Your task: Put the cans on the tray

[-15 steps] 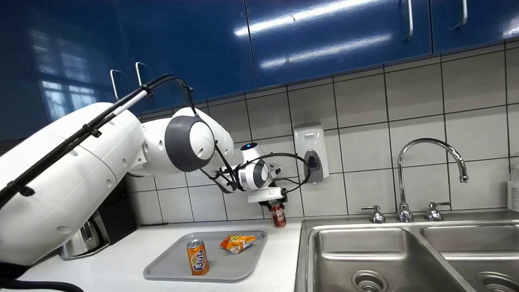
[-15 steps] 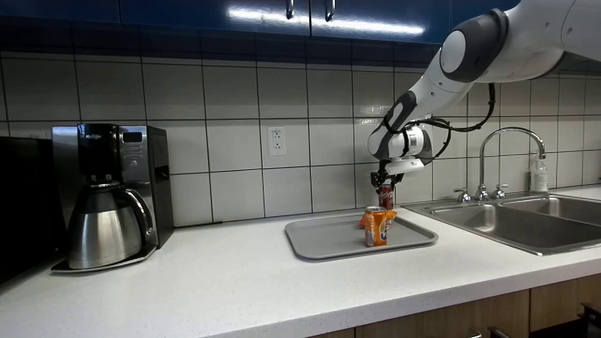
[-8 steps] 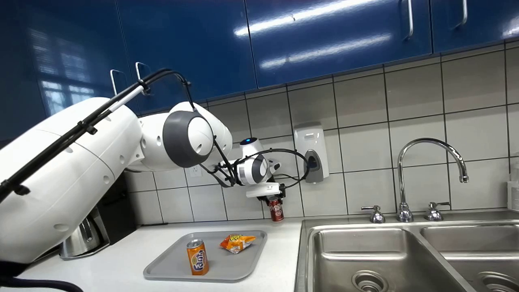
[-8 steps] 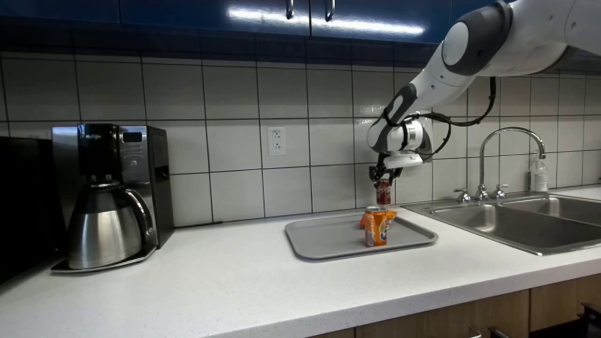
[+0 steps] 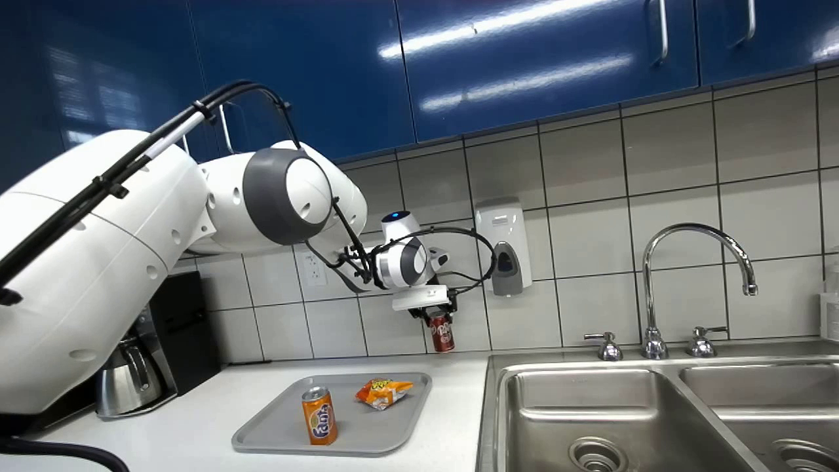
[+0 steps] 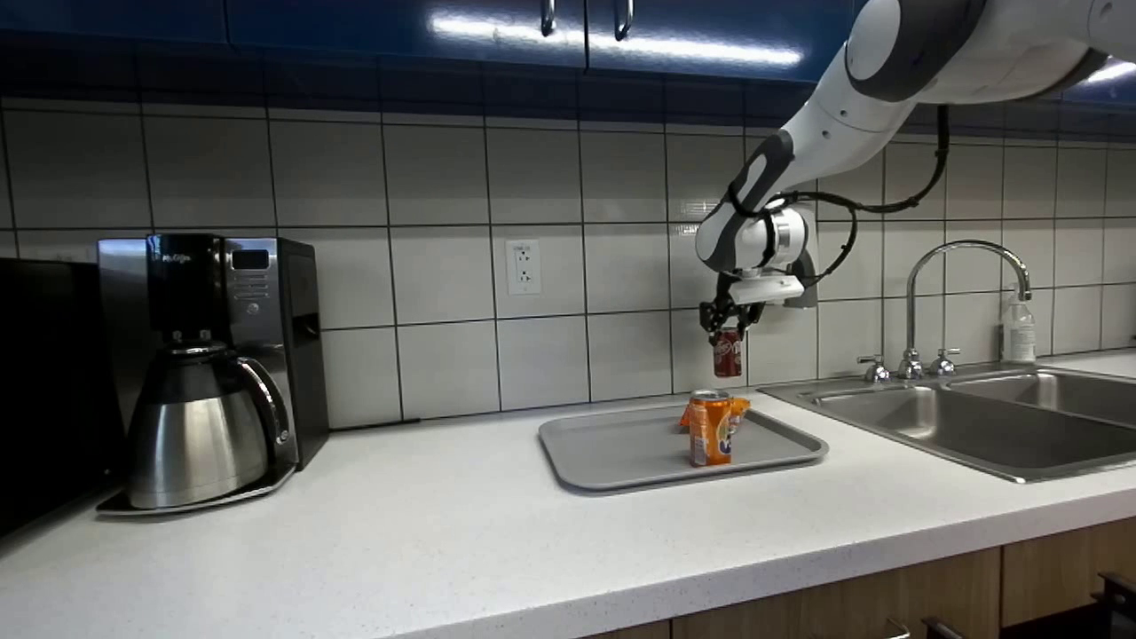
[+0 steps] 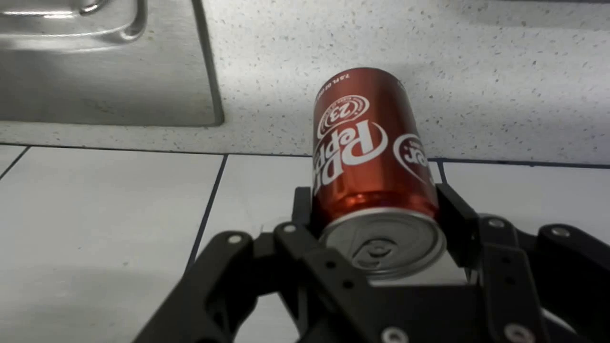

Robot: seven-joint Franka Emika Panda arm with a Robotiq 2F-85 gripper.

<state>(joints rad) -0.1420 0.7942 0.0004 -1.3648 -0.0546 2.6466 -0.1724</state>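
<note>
The red-brown can (image 5: 443,335) hangs in the air above the counter, behind the tray and near the back wall, nearly upright. It also shows in an exterior view (image 6: 727,358) and in the wrist view (image 7: 369,147). My gripper (image 7: 374,205) is shut on its upper end, one finger on each side; it also shows in an exterior view (image 6: 731,325). The orange-yellow can (image 5: 320,419) stands upright on the grey tray (image 5: 367,434), near its front edge. Both show in an exterior view too: the orange-yellow can (image 6: 710,433) and the tray (image 6: 612,451).
An orange snack packet (image 5: 383,393) lies on the tray, behind the orange-yellow can. The steel sink (image 5: 590,393) with its faucet (image 5: 649,288) is to the right of the tray. A coffee maker (image 6: 204,373) stands at the left. A soap dispenser (image 5: 503,246) hangs on the tiled wall.
My gripper has risen with the red-brown can, lifting it off the counter. In an exterior view it has also shifted slightly left. The tray, packet and orange-yellow can have not moved.
</note>
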